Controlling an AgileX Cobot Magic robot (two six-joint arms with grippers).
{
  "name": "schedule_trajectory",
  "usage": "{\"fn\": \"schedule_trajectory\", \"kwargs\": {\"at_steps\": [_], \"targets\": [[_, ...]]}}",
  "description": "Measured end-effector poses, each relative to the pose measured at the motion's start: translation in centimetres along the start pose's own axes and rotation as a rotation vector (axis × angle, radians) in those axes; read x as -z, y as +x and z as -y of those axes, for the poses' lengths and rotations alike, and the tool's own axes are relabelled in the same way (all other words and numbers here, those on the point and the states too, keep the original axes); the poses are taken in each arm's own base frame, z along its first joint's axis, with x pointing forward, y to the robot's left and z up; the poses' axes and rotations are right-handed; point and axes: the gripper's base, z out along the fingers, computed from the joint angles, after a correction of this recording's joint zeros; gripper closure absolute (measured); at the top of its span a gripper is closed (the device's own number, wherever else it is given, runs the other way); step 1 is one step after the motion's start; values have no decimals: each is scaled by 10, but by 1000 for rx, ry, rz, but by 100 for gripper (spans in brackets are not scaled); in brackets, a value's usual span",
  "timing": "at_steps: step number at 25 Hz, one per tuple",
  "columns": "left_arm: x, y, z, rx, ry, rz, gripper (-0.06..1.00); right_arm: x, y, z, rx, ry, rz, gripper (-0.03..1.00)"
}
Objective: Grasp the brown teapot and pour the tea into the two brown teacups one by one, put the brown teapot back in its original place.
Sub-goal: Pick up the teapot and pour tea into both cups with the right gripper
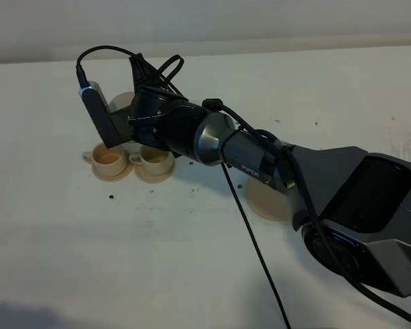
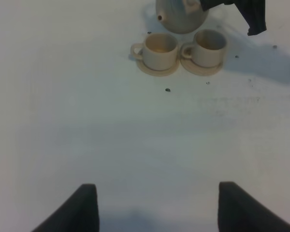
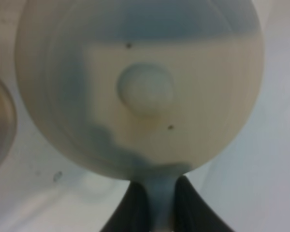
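Observation:
The brown teapot (image 3: 140,87) fills the right wrist view from above, knobbed lid up. Its loop handle (image 3: 160,200) is pinched between the dark fingers of my right gripper (image 3: 159,193), which is shut on it. From the high camera the teapot (image 1: 122,103) peeks out behind the right arm's wrist (image 1: 171,127), just beyond the two brown teacups. The left teacup (image 1: 109,159) holds tan liquid; the right teacup (image 1: 153,157) stands beside it, touching saucers. The teapot's spout (image 2: 159,18) points over the left teacup (image 2: 159,48). The original place (image 1: 267,199), a bare saucer, lies partly under the arm. My left gripper (image 2: 157,203) is open over bare table.
The right arm stretches across the white table (image 1: 192,260) from the lower right, trailing a black cable (image 1: 257,253). Small dark specks (image 2: 167,90) dot the surface in front of the cups.

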Motion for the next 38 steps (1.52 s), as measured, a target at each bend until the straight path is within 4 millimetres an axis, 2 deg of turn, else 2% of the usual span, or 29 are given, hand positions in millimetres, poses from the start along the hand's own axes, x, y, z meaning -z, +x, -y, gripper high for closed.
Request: {"fn": "schedule_trajectory", "kwargs": {"at_steps": [18,38], "targets": [[0,0,0,0,0,0,43,0,0,0,241,4,-2,88],[0,0,0,0,0,0,43,0,-3,9,332,103,13,88]]}}
